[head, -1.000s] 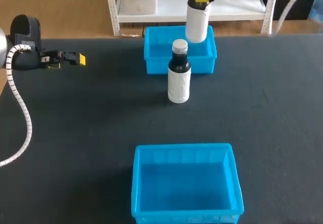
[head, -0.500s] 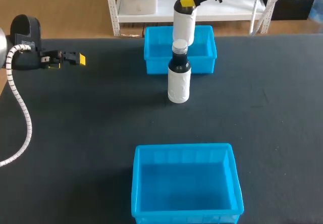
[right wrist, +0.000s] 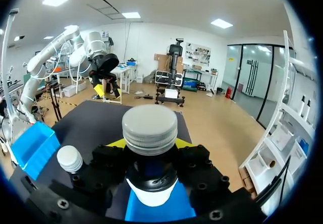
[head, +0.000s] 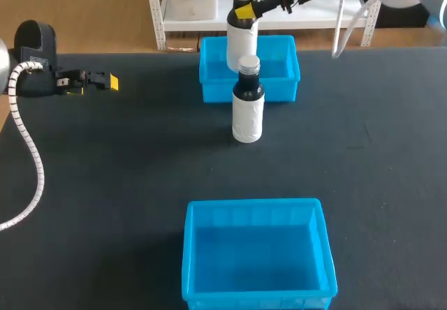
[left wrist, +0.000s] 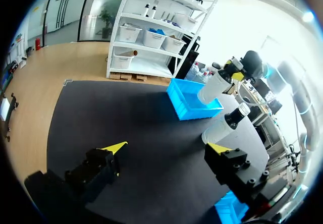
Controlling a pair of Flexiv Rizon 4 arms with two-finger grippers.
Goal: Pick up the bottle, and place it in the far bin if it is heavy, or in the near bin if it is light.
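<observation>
Two blue bins on the desk (head: pixel 105 184). Near bin (head: pixel 255 203) at the front, its front wall cut off. Mid-desk, standing bottle (head: pixel 247 111), upright. Behind it, far bin (head: pixel 216 90). Over the far bin, my right gripper (head: pixel 244 11) pinches the held bottle (head: pixel 239 41) at the neck; its base is partly hidden by the standing bottle's cap. My left gripper (head: pixel 108 82) is spread, at desk's left.

The bench (head: pixel 105 198) is big and flat, and its top is black all over. A dark bottle (head: pixel 247 107) stands up straight on the bench, a bit past the middle, toward the far side. It has a dark neck, a white wrap round its lower part and a silver cap on top.
</observation>
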